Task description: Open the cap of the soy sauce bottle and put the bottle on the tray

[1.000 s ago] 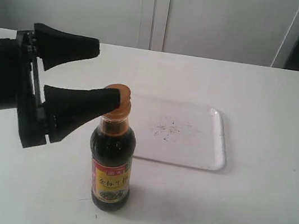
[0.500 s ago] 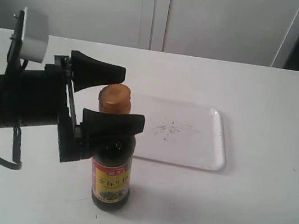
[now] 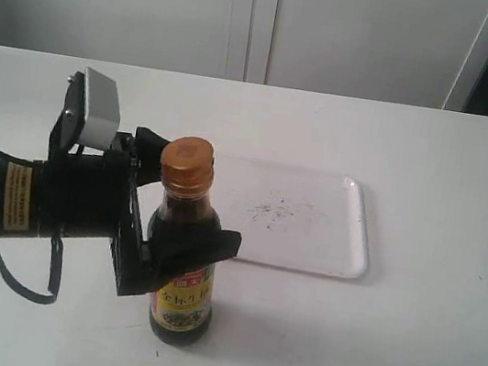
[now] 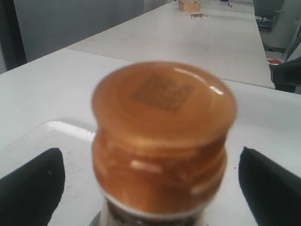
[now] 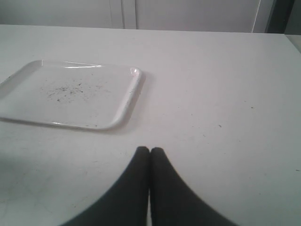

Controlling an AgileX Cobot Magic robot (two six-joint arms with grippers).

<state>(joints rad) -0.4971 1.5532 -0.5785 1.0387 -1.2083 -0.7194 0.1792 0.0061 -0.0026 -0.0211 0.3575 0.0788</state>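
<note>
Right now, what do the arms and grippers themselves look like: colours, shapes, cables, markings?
The left arm is a black cylinder with a yellow-orange label, a grey box-shaped wrist camera and a looping black cable. The left gripper has matte black tapered fingers. The right gripper shows only black tapered fingers.

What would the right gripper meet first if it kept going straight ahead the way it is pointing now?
Nothing close: the shut right gripper points across bare table. The tray sits off to one side, probably outside its line.
</note>
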